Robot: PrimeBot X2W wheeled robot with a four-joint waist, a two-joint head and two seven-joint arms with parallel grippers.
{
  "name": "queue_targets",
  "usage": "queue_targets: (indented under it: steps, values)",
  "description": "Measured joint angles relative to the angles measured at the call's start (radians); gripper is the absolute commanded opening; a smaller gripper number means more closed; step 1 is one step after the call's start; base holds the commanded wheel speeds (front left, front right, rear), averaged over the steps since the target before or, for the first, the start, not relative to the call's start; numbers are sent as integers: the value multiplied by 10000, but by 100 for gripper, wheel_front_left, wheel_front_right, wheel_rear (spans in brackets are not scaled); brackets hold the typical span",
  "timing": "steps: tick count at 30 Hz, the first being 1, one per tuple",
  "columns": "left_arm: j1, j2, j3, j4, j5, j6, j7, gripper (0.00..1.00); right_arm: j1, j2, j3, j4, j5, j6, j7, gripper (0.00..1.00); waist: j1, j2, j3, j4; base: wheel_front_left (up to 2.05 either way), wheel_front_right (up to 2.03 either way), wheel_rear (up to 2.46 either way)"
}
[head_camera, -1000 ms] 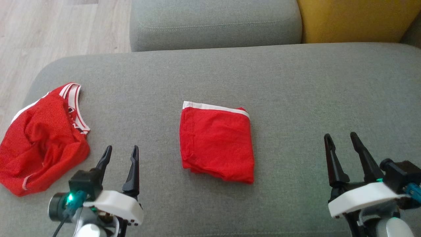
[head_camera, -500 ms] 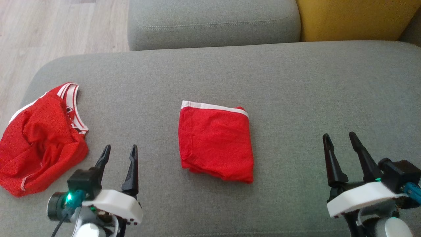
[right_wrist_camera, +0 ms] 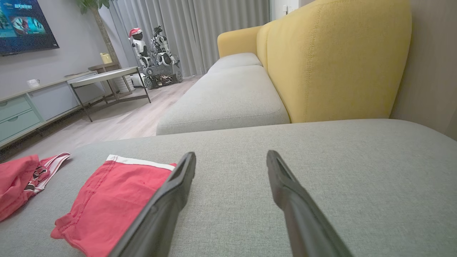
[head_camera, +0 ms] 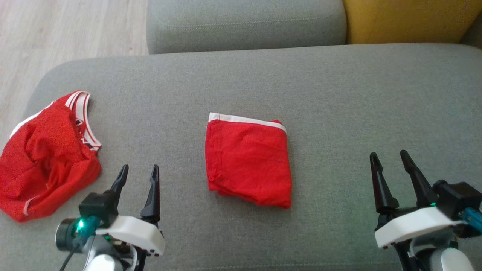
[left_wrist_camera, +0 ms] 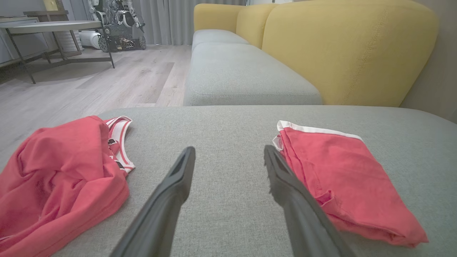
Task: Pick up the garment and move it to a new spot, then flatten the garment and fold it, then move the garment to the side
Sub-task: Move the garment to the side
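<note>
A red garment with a white band lies folded in a neat rectangle on the middle of the grey sofa cushion. In the left wrist view the folded garment is right of my fingers, and in the right wrist view the folded garment is to their left. A second red garment with red and white trim lies crumpled at the cushion's left end. My left gripper hangs open and empty between the two. My right gripper is open and empty over bare cushion at the right.
The cushion's left edge drops to a wooden floor. Another grey seat cushion and a yellow backrest lie beyond. A table and a parked robot stand far off in the room.
The head view has shifted slightly. Both garments lie where they were and both grippers stay open in the same places.
</note>
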Motion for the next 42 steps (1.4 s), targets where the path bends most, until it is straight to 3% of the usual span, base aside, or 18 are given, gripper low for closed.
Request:
queue_targets:
  steps: [11,20,29,31,32,42]
  values:
    - [-1197,-142,-337,-8,21,-96,-244,100,-1148,-286,562,777,-366,-2,127,100,1,0,978,554,0,0,0]
    - [-2156,-612,-652,431,33,-299,-640,100,-2281,-322,1739,2878,-351,-2,-23,100,1,0,1821,1337,0,0,0]
    - [-2438,-859,-821,995,31,-449,-972,100,-3020,-326,2184,5032,-171,-2,186,100,1,0,2248,1836,0,0,0]
    - [-2442,-895,-821,1028,31,-458,-1022,100,-3278,-330,2357,5237,15,-2,416,40,1,0,2230,1808,0,0,0]
    - [-2449,-909,-821,1055,31,-458,-1047,100,-3388,-343,2429,5313,36,-2,531,0,1,0,2216,1781,0,0,0]
    - [-2459,-874,-777,1168,31,-447,-1072,100,-3735,-821,3411,5277,435,0,924,0,1,0,2161,1214,0,0,0]
